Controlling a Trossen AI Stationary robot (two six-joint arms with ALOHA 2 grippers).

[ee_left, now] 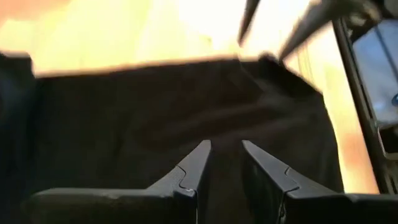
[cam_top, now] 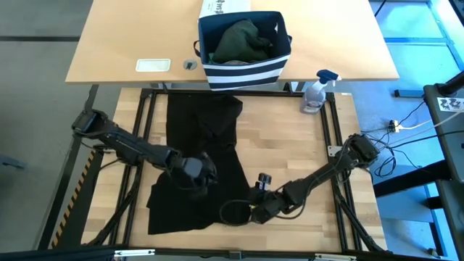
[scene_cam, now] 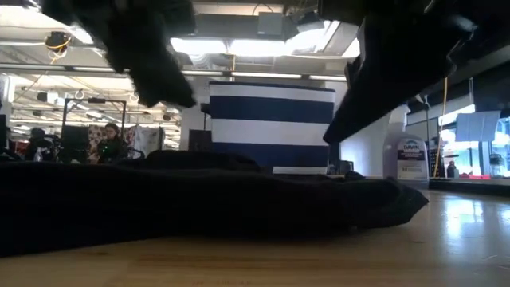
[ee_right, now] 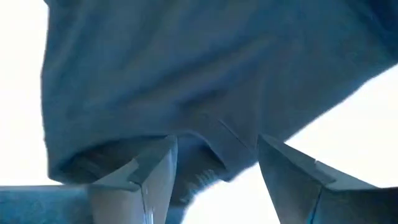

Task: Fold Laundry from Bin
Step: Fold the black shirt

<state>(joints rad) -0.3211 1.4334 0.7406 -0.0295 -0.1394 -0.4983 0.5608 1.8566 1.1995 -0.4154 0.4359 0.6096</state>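
Two tables make up the surface: a slatted light wood worktop [cam_top: 290, 156] in a black frame, and just beyond it a paler smooth wooden table [cam_top: 123, 36]. On that paler table stands the boxy navy fabric bin with white stripes [cam_top: 245, 71], holding a crumpled dark green garment [cam_top: 241, 40]. Just behind the bin sits a white printed box [cam_top: 223, 7]; to the bin's left lie a small white rectangular card [cam_top: 153, 65] and a round grommet [cam_top: 190, 64]. A clear spray bottle with a blue trigger [cam_top: 316, 93] stands right of the bin, at the worktop's far edge.

A black cloth garment [cam_top: 199, 152] lies spread on the worktop, running from directly below the bin toward the near edge. The left gripper [ee_left: 225, 163] sits over the garment's near half, jaws narrow with cloth beneath them; whether they pinch it cannot be told. The right gripper [ee_right: 214, 163] is at the garment's near right hem, jaws wide apart with the hem between them.

Beyond the bin, the low view shows a workshop with ceiling strip lights [scene_cam: 255, 46] and a seated person [scene_cam: 110, 143] far off
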